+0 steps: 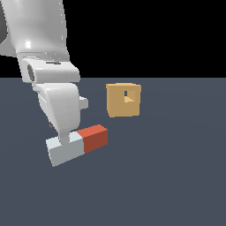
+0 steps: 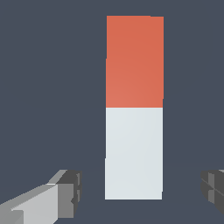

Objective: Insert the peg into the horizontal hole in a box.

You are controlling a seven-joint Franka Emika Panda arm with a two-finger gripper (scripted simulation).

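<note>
Gripper (image 2: pixel 140 192) is standing with its jaws spread wide, one fingertip (image 2: pixel 70 192) on each side of the peg's (image 2: pixel 134 109) pale grey-white half, with floor showing in the gap on both sides. Nothing is clamped; the pads are not touching the bar in the wrist view. In the exterior view the gripper (image 1: pixel 64 137) is sitting low over the same pale end, and the arm's bulk is hiding the fingertips themselves, so contact height is hard to read there.

The peg is lying flat on the dark floor (image 1: pixel 167 185), directly between the fingers, its long axis running away from the hand; the red half is the far half, the pale half the near one.

Beyond the peg's red end, further out from the hand and toward the exterior view's right, the box (image 1: pixel 123 100) is resting on the floor, well apart from the peg. Its hole (image 1: pixel 128 97) is showing as a small square opening, off-centre on the face toward the camera.

Step in hand, by my reading: the grasp approach, with the hand straddling the pale end, pre-closure. Insertion not yet begun.

Next move is calling for: settling low enough for the pads to meet the side faces squarely, then closing on the pale half so the red end stays free as the leading tip. After that, lifting, keeping the bar level, and lining it up with the hole before pushing.
</note>
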